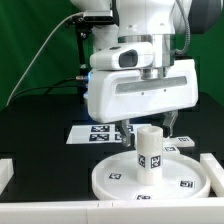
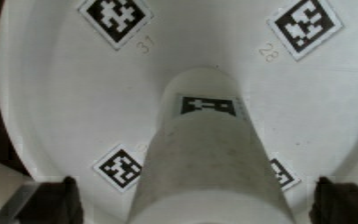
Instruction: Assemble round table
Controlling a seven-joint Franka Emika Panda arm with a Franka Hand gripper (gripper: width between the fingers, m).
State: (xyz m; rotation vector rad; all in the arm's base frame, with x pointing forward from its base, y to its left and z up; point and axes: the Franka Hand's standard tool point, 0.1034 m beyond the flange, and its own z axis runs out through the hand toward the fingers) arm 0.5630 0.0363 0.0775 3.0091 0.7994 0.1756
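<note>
Round table disc [image 1: 112, 180] laid flat at the front of the black desk [image 1: 40, 120], short post [image 1: 148, 152] stood upright at its centre, jaws spread wide, held either side of the post without contact, marker board [image 1: 90, 131] seen behind.

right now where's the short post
In the exterior view the post stands upright on the middle of the round disc, at the frame's lower centre, between the fingers of the open gripper, with the marker board behind.
</note>
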